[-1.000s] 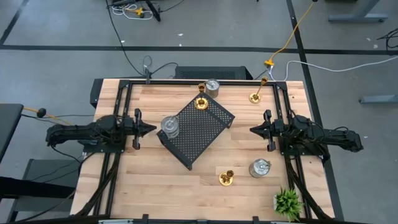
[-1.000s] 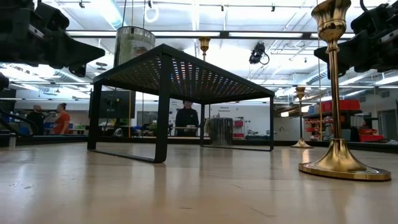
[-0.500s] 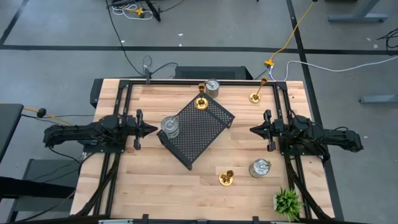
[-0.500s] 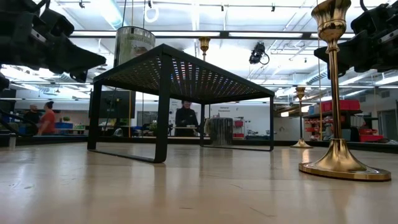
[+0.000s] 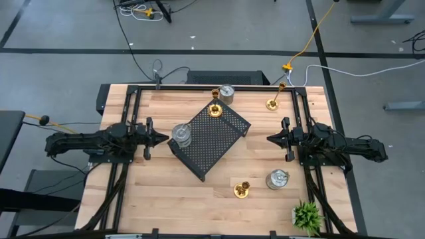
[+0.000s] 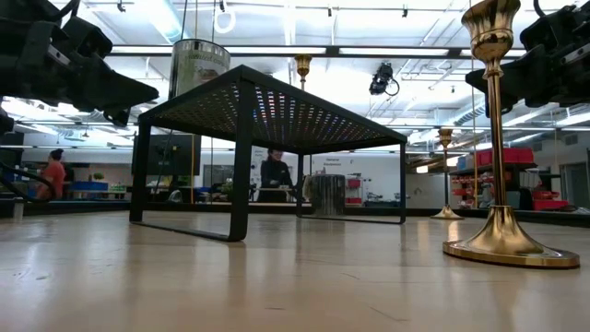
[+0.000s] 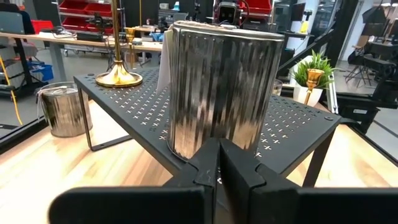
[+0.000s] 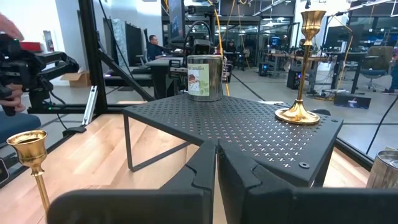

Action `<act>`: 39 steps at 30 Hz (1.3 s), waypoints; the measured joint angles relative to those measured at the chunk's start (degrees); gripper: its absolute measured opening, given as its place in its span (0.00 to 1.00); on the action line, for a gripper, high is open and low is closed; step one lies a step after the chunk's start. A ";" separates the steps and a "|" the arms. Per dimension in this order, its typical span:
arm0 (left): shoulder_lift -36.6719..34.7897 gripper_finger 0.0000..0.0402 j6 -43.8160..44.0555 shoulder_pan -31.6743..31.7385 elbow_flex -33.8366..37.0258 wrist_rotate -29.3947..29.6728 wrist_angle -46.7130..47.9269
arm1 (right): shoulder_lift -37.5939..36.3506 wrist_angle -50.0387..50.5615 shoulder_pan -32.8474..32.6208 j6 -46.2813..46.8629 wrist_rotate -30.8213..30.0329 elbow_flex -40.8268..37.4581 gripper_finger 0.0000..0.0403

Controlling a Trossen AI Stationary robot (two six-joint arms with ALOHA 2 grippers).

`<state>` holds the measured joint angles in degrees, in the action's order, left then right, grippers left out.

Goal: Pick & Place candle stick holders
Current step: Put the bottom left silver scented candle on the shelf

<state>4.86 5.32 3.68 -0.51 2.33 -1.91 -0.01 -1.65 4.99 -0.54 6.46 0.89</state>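
A black perforated tray (image 5: 211, 141) stands mid-table. On its left corner stands a squat silver holder (image 5: 181, 134), which fills the left wrist view (image 7: 221, 93). A gold holder (image 5: 215, 109) stands on the tray's far corner. On the table stand another silver holder (image 5: 227, 93) and a gold one (image 5: 273, 103) at the far edge, and a gold one (image 5: 242, 190) and a silver one (image 5: 277, 179) near the front right. My left gripper (image 5: 163, 138) is shut, just left of the silver holder on the tray. My right gripper (image 5: 269, 139) is shut, right of the tray.
A small green plant (image 5: 307, 216) stands at the table's near right corner. Black rails run along the table's left, right and far sides. In the low view the near gold holder (image 6: 498, 138) stands tall at the right. People show in the room beyond the table.
My left gripper has sunk a little and tipped slightly down, staying shut just left of the silver holder on the tray. No holder has moved.
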 joint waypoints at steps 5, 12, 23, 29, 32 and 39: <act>0.00 0.06 0.01 0.00 0.02 0.00 -0.20 | 0.00 0.00 0.00 0.00 0.00 -0.01 0.06; 0.00 0.06 0.02 0.00 0.04 0.00 -0.29 | 0.00 0.00 0.00 0.00 0.00 0.01 0.06; -0.15 0.06 0.04 -0.02 0.04 -0.02 -0.49 | 0.00 0.00 -0.01 0.00 0.00 -0.01 0.06; -1.49 0.06 0.04 -0.02 0.04 -0.04 -0.70 | 0.00 0.00 -0.01 0.00 -0.01 0.00 0.06; -3.33 0.06 0.04 -0.02 0.04 -0.04 -0.71 | 0.00 0.02 -0.01 0.00 -0.02 0.01 0.06; -4.79 0.06 0.04 -0.02 0.04 -0.07 -0.70 | 0.00 0.02 0.00 0.00 0.00 0.01 0.06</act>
<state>0.08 5.37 3.66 -0.47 2.26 -2.61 -0.01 -1.63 4.99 -0.54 6.46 0.90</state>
